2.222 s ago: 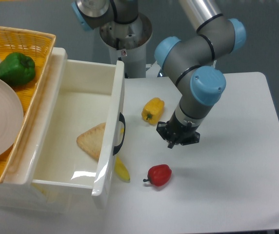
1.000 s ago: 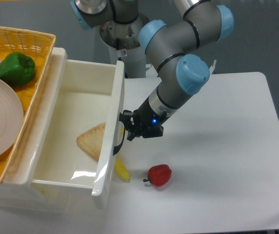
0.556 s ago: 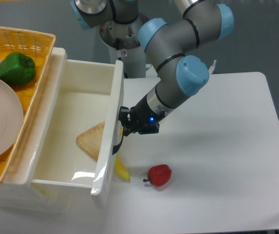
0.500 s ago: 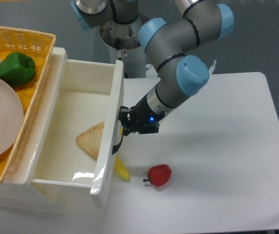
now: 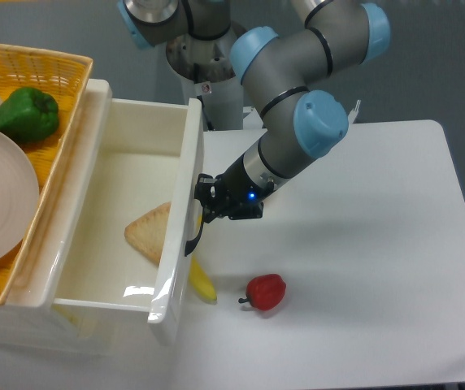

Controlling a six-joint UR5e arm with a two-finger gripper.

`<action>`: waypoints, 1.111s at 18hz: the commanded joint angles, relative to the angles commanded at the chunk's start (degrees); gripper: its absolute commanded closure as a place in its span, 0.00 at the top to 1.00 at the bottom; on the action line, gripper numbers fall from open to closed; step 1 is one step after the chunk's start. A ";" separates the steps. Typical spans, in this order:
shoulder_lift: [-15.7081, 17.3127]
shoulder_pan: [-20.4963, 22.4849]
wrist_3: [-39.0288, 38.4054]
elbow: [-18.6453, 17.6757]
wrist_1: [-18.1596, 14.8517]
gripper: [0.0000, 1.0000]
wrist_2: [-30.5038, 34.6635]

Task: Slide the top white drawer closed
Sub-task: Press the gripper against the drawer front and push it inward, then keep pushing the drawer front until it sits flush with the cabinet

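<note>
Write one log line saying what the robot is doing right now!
phase: pushing | gripper against top white drawer front by handle | drawer: open, holds bread slice | jaws: cannot tell

Tool now swung from open worktop up against the black handle, top white drawer front panel shifted slightly inward ahead of the tool, toast slice inside now partly hidden behind that panel, yellow pepper now hidden behind the arm

No readable text, labels or numbers; small sticker on grey robot base column too blurred.
</note>
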 joint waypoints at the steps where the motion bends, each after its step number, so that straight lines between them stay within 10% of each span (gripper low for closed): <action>1: 0.00 0.00 0.00 0.00 -0.26 0.00 -0.17; 20: 0.53 -3.43 -1.05 -0.26 -0.62 0.00 -0.62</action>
